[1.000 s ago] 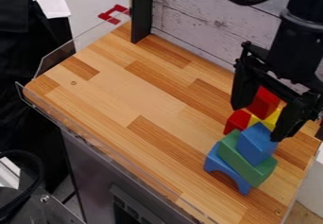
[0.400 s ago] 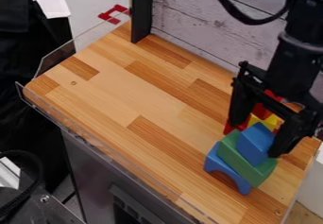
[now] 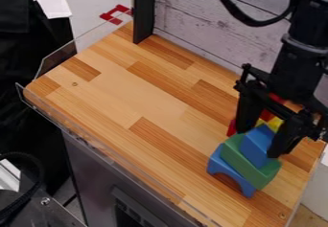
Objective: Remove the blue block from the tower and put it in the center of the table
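At the lower right of the table, the black gripper hangs over the block tower, its two fingers open on either side of the top blue block. That blue block rests tilted on a green block. Under the green one stands a blue arch, its opening facing the table's front edge. No contact between the fingers and the top block can be made out.
Right behind the tower, a red block and a yellow block show partly behind the gripper. A black post and a whitewashed plank wall border the back. A clear guard runs along the front-left edge.
The gripper has come down, its fingers now at the height of the top blue block and a little closer together. The blocks have not moved.
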